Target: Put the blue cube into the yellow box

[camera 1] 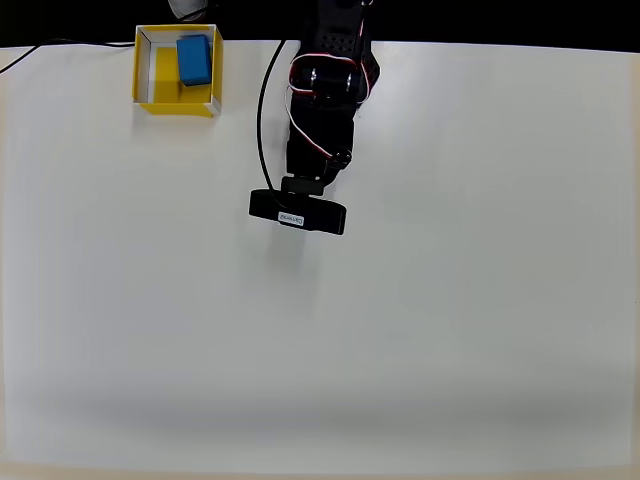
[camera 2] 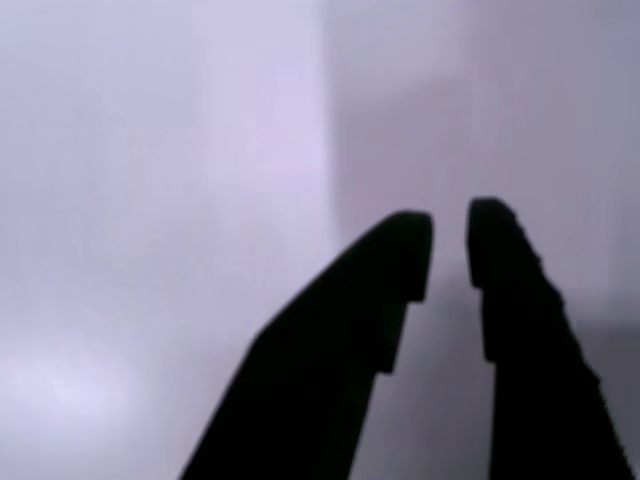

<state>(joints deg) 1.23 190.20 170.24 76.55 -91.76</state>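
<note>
The yellow box [camera 1: 149, 72] stands at the table's far left corner in the overhead view. Inside it, against its right wall, lies the blue cube [camera 1: 193, 59]. My black arm [camera 1: 322, 110] is folded at the back centre, well to the right of the box, with its wrist camera [camera 1: 297, 212] pointing down at bare table. In the wrist view my gripper [camera 2: 449, 245] is shut, with only a thin slit between the two dark fingertips [camera 2: 405, 250] and nothing in it. Behind them is blurred white surface.
The white table [camera 1: 400, 330] stretches wide in front of and beside the arm. A black cable [camera 1: 263, 110] runs down the arm's left side to the wrist camera. Another thin cable [camera 1: 40, 50] lies at the far left edge.
</note>
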